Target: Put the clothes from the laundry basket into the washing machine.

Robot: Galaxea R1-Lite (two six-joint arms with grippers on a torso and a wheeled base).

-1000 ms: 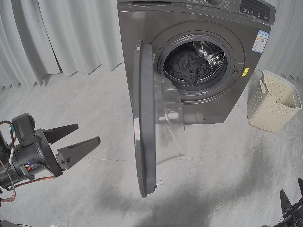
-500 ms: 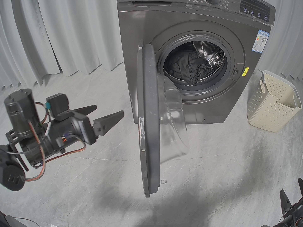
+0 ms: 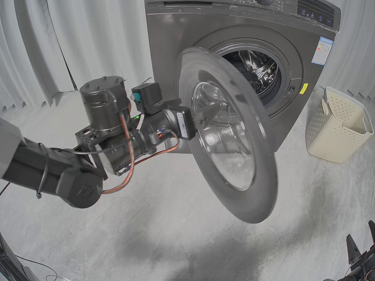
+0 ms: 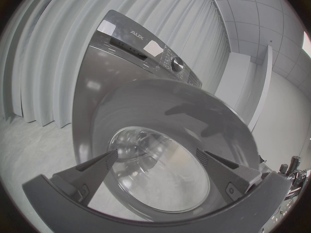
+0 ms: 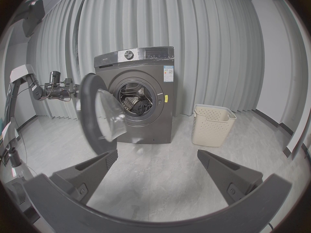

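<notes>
The left tool (image 4: 157,152) gapes wide — washing machine door (image 4: 162,104) close ahead.

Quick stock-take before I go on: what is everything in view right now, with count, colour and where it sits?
washing machine: one, dark grey, standing against the curtains.
door: one, dark grey ring with clear window, hinged at the machine's left, partly open.
clothes: one heap, black, inside the drum.
laundry basket: one, cream, on the floor right of the machine; no clothes seen inside.
curtains: pale grey, behind the machine.
floor: grey, marbled.
left gripper: open, fingertips at the door's outer window.
right gripper: open, low on the robot's right, holding nothing.
</notes>
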